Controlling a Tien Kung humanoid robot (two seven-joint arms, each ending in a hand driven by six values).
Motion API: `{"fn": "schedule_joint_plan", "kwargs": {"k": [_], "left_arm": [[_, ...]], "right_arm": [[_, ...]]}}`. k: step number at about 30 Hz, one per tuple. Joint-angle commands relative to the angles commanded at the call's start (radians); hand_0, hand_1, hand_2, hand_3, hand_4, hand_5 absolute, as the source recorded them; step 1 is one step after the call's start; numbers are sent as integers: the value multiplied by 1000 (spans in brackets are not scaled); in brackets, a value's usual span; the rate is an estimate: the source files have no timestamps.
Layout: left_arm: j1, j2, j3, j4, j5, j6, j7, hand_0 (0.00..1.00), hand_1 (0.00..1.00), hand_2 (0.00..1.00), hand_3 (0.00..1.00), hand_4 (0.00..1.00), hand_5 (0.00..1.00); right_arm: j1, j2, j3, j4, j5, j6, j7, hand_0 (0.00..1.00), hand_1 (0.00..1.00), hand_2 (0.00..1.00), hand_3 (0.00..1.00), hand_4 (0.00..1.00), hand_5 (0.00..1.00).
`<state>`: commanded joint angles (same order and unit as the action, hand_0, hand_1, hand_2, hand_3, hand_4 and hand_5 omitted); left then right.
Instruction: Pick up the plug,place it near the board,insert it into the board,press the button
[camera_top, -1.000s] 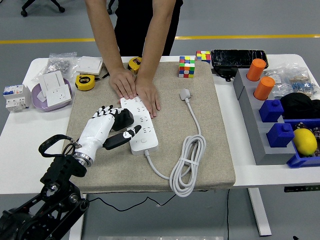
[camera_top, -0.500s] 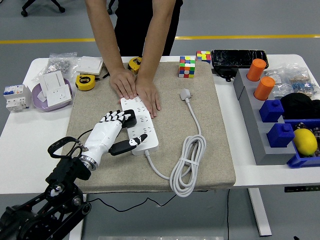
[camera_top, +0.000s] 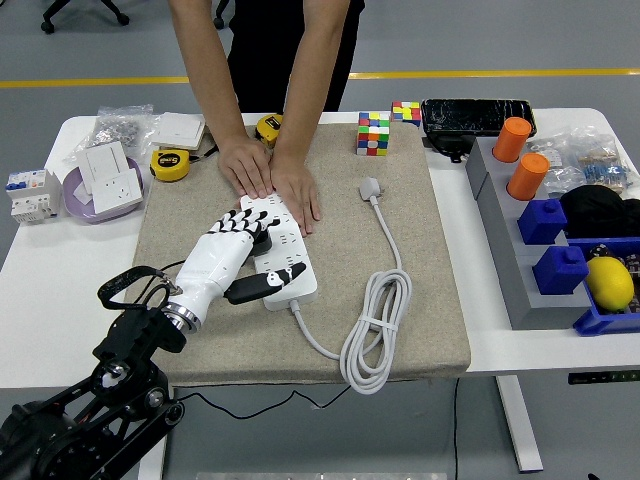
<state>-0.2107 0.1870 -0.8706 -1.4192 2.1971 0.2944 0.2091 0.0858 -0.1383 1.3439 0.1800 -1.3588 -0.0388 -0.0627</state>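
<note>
Over the white power strip (camera_top: 282, 250), the left hand (camera_top: 228, 255) presses a black plug (camera_top: 258, 238) down, fingers curled over it; misaligned pins could jam despite the person's hands (camera_top: 272, 177) steadying the strip

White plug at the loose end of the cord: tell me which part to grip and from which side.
Grip the white plug by its rounded body, from above, fingers pinching its left and right flanks. It lies flat on the beige mat, the cord leaving toward the near side, so the far side and both flanks look free.
</note>
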Motion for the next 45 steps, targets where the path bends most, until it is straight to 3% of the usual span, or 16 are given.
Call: {"fn": "schedule_joint_plan", "kwargs": {"k": [3, 4, 6, 9, 10, 13, 15, 16, 21, 22, 29, 34, 45], "left_arm": [[2, 10, 5, -65, -13, -1, 2, 998, 998, 946, 883, 926, 998], [3, 12, 7, -85, -18, -5, 7, 912, 899, 842, 854, 870, 772], [7, 18, 10, -129, -32, -23, 28, 912, 899, 842, 854, 870, 772], [21, 30, 5, -203, -6, -109, 103, 912, 899, 842, 854, 870, 772], [26, 35, 1, -229, 12, -153, 140, 338, 336, 408, 884, 695, 342], [37, 61, 8, -284, 29, -272, 205, 338, 336, 408, 884, 695, 342], [41, 73, 15, -303, 29, -298, 215, 338, 336, 408, 884, 695, 342], [44, 81, 18, -317, 30, -297, 218, 210, 112, 190, 876, 538, 151], [45, 93, 23, -340, 4, -329, 239, 210, 112, 190, 876, 538, 151], [43, 93, 25, -337, 0, -337, 241, 156, 63, 151, 888, 512, 127], [18, 76, 56, -261, 5, -391, 252, 148, 63, 150, 898, 487, 95], [8, 63, 66, -216, 17, -401, 250, 145, 63, 151, 907, 475, 72], [7, 59, 68, -183, 26, -412, 244, 148, 62, 151, 900, 464, 53]], "right_arm": [[1, -1, 0, 0, 1, 0, 0, 797, 716, 720, 763, 998, 944], [1, -1, 1, 0, 0, 0, -1, 796, 716, 720, 763, 998, 945], [1, -1, 3, 0, -1, 0, -1, 796, 716, 720, 763, 998, 945], [0, -1, 4, 0, -2, 0, -1, 796, 716, 720, 763, 998, 945], [0, -1, 5, 0, -2, 0, -1, 797, 716, 720, 763, 998, 945], [0, -2, 8, 0, -3, 0, -1, 797, 716, 720, 763, 998, 945], [0, -3, 9, 0, -3, 0, -1, 797, 716, 720, 763, 998, 945], [1, -3, 9, 0, -2, 0, -1, 796, 716, 720, 763, 998, 945], [3, -5, 10, 0, -2, 0, -1, 796, 716, 720, 763, 998, 945], [4, -5, 10, 0, -2, 0, -1, 797, 716, 720, 763, 998, 944], [6, -3, 2, 0, 6, 0, 0, 797, 715, 720, 763, 998, 944], [4, -2, 6, 0, 2, 0, -1, 797, 715, 720, 763, 998, 943], [5, -3, 0, 0, 2, 1, -2, 797, 715, 720, 763, 998, 943]]}}
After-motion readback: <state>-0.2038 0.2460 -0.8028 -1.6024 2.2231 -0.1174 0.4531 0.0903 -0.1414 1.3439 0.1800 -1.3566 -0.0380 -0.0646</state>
